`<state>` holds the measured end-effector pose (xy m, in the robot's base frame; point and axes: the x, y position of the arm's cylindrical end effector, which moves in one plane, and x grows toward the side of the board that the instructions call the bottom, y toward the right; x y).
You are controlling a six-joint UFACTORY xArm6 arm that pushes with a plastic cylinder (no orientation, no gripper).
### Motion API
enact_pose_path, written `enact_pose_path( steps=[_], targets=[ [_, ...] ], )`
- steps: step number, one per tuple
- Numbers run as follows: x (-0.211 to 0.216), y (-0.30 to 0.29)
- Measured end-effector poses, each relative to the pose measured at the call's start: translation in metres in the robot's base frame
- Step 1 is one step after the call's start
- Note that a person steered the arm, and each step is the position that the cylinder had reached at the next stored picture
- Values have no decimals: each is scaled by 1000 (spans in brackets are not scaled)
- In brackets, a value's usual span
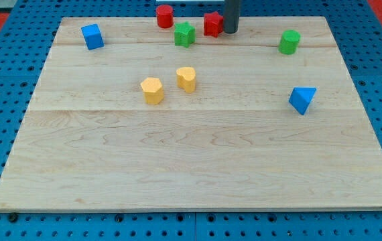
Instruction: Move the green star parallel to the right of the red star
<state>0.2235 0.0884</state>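
Note:
The green star (184,33) lies near the view's top, left of centre. The red star (212,24) lies just to its right and a little higher. My tip (231,31) stands at the red star's right side, touching or almost touching it. The rod comes down from the view's top edge. The green star is on the left of the red star, with a small gap between them.
A red cylinder (165,16) stands left of the green star. A blue cube (92,36) is at top left. A green cylinder (289,41) is at top right. A blue wedge (303,100) is at the right. Two yellow blocks (152,90) (186,78) lie mid-board.

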Motion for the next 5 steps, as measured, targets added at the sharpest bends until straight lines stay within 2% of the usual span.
enact_pose_path(
  steps=[1, 3, 4, 5],
  targets=[
    [-29, 12],
    [13, -101],
    [14, -105],
    [17, -134]
  ],
)
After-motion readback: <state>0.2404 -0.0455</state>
